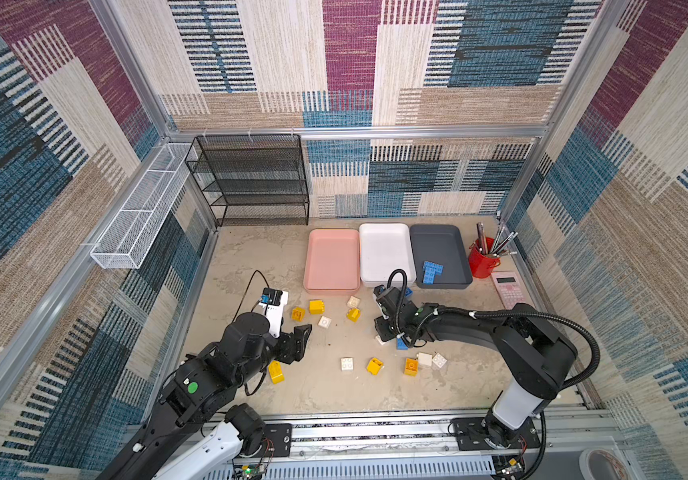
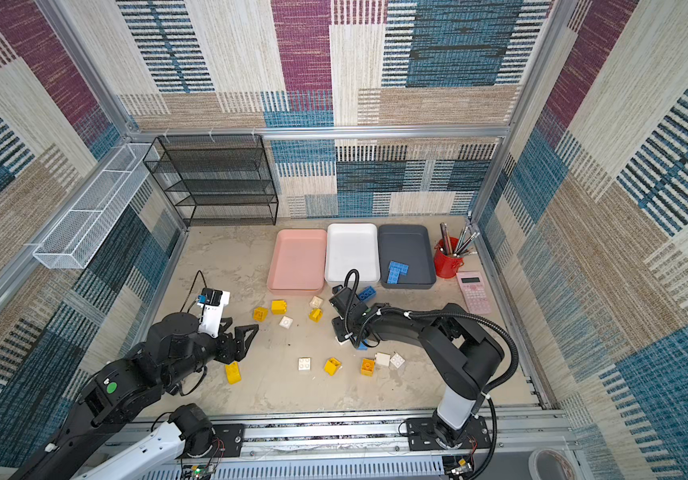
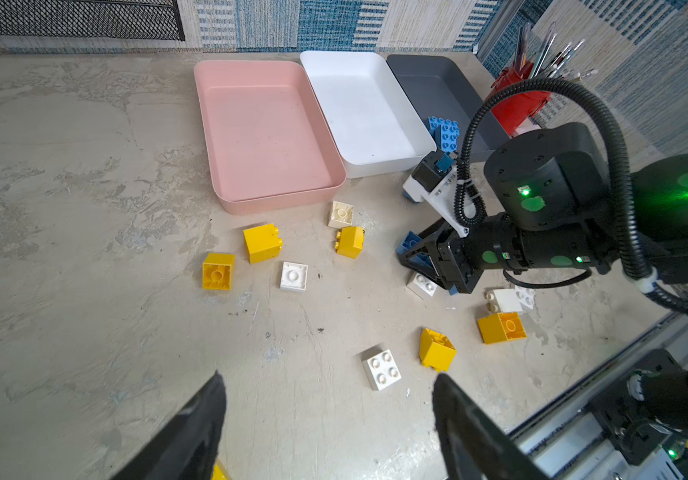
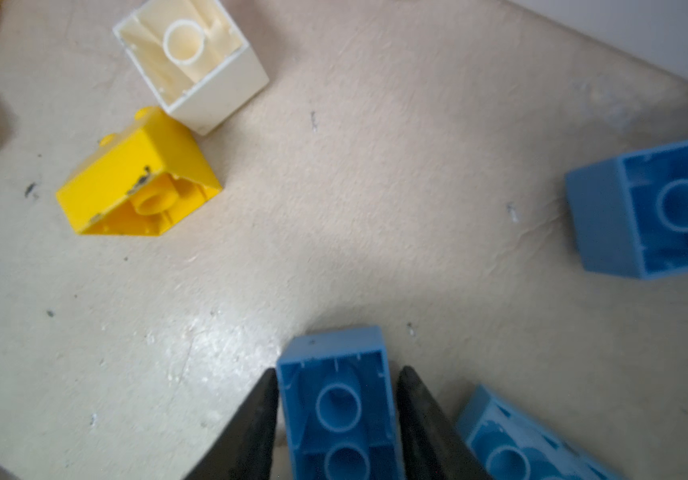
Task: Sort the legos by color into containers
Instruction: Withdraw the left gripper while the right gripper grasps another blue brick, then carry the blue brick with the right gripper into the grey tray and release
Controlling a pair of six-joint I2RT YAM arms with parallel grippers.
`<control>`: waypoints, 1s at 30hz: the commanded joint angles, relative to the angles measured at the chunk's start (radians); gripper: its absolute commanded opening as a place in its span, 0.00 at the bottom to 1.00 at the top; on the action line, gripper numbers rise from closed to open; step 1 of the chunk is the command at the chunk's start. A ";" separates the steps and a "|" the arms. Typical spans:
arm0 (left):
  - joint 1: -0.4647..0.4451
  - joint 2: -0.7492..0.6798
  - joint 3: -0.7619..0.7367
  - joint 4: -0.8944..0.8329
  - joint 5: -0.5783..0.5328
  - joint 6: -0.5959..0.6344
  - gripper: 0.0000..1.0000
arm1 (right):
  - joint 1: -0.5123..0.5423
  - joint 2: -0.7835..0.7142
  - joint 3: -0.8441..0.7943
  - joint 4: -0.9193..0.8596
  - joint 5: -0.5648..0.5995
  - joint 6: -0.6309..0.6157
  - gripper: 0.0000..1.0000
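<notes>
**Ops:** Concrete-look worktop (image 1: 250, 257). Which step?

**Me:** Grasp. Blue brick (image 4: 338, 407), down at the worktop near the white tray (image 1: 383, 249). My right jaws clamp it; left jaws apart, empty. Next I'd lift clear and carry it to the dark grey tray (image 1: 419, 249).

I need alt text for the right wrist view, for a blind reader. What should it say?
Two black fingers grip a blue brick, hollow side toward the camera, over a beige table. Two more blue bricks, a yellow brick and a cream brick lie nearby.
</notes>
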 commanded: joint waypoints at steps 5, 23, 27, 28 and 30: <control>0.001 -0.002 -0.004 -0.010 -0.007 0.018 0.79 | 0.001 -0.013 0.005 0.003 0.007 0.021 0.37; 0.001 0.018 -0.006 0.001 -0.014 0.019 0.79 | -0.003 -0.128 0.080 -0.070 0.051 0.054 0.28; 0.001 0.058 0.016 0.010 -0.017 0.016 0.79 | -0.033 -0.163 0.113 -0.117 0.048 0.050 0.26; 0.001 0.065 0.019 0.016 -0.012 0.016 0.79 | -0.045 -0.172 0.121 -0.125 0.043 0.048 0.26; 0.001 0.083 0.030 0.027 -0.003 0.019 0.79 | -0.080 -0.194 0.136 -0.136 0.025 0.038 0.26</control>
